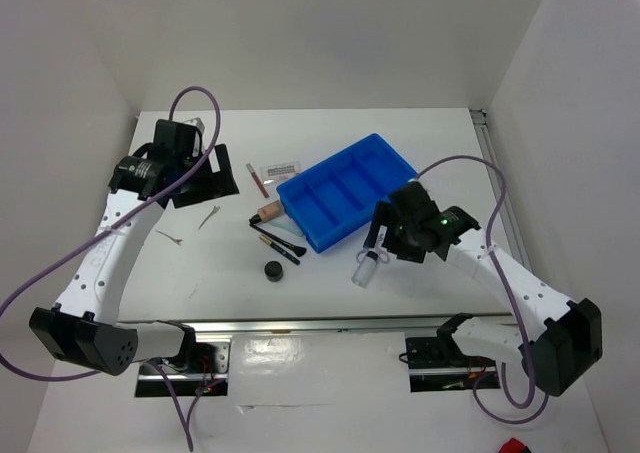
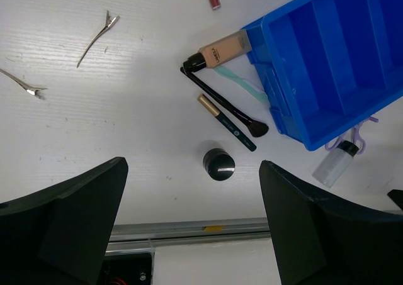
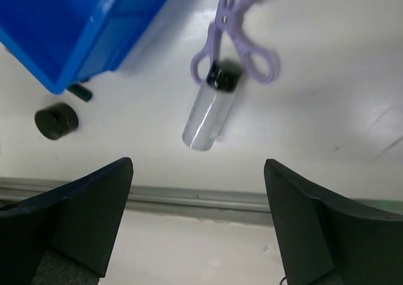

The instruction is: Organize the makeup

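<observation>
our left fingers [image 2: 63, 222] spread wide, empty, high above the table, our right fingers [image 3: 75, 216] likewise over the clear bottle [image 3: 208, 112]

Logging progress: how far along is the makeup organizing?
Done: nothing, the blue tray is empty. In hand: nothing, left gripper and right gripper are open, the right above the clear bottle. To do: bottle, round jar, brush, pencil, beige tube and clips lie outside the tray.
</observation>
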Tool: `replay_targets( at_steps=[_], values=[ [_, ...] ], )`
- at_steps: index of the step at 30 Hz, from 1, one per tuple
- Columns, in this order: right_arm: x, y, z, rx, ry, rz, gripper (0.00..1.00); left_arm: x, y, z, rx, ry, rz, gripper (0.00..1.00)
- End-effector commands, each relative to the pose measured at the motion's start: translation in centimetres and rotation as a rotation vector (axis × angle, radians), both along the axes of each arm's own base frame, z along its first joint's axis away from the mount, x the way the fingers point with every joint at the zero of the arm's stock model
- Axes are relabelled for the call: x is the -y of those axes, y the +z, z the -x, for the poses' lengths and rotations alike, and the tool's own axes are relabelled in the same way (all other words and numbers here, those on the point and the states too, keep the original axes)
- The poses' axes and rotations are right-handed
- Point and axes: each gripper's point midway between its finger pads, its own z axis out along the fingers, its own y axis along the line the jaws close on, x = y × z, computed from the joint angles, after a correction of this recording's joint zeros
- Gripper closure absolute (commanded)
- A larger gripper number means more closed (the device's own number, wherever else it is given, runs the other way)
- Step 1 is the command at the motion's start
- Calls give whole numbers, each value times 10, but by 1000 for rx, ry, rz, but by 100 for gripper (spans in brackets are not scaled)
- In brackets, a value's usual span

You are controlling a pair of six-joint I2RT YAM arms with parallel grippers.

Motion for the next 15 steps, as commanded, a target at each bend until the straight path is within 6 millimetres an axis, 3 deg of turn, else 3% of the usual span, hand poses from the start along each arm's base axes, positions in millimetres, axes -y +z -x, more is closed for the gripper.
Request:
replay_targets(
  at_steps=[1, 5, 10, 15],
  values=[
    [-25, -10, 9, -57, -66, -65, 5, 5, 9, 2, 35, -21, 23, 0],
    [-39, -35, 20, -143, -106, -77, 4, 4, 8, 5, 37, -21, 23, 0],
    [-44, -68, 16, -206, -141, -58, 4, 1, 7, 6, 32, -28, -1, 0],
    [-47, -82, 3, -172, -114, -23, 19, -2, 5, 8, 26, -28, -17, 0]
  ],
)
